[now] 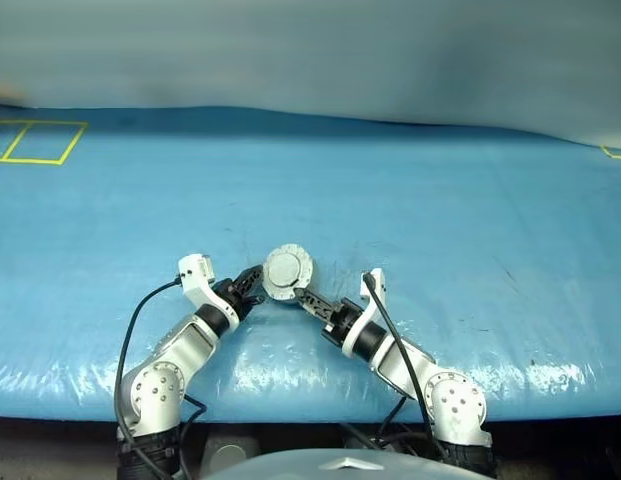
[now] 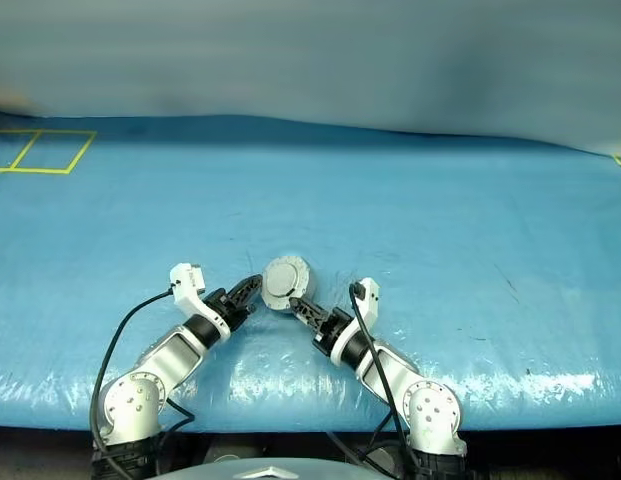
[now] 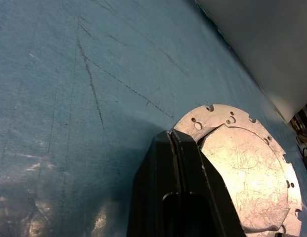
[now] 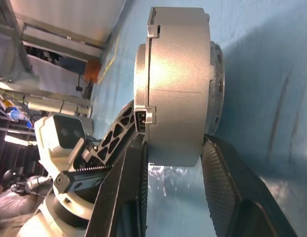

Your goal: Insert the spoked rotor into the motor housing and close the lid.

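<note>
A: Listing item 1: motor housing (image 1: 287, 273), round grey metal unit w/ the lid (image 4: 143, 98) shut against it, seam closed all the way round. Location: near edge of the blue table cover (image 1: 390, 190), centre, held between both arms, turned so one flat round face points up toward the head cam.

B: Spoked rotor?

A: Can't see it from outside; no entry.

B: Item 2?

A: Right gripper (image 1: 307, 297), coming in from the near right. Its two black fingers (image 4: 227, 187) pinch the housing across its thickness, one pad on each flat face, grey side wall between them.

B: Item 3?

A: Left gripper (image 1: 254, 280), coming in from the near left. Fingers (image 3: 178, 182) pressed together, tips flush, nothing between them. Tips lie just at the housing's left rim; left wrist view has them in front of a flat scratched silver face w/ small holes and a notched edge. Touching or just beside: can't tell.

B: Surroundings?

A: Yellow tape outline (image 1: 35, 142) at far left of the cover, well apart from the unit. Another bit of yellow tape (image 1: 617, 152) at far right.
</note>
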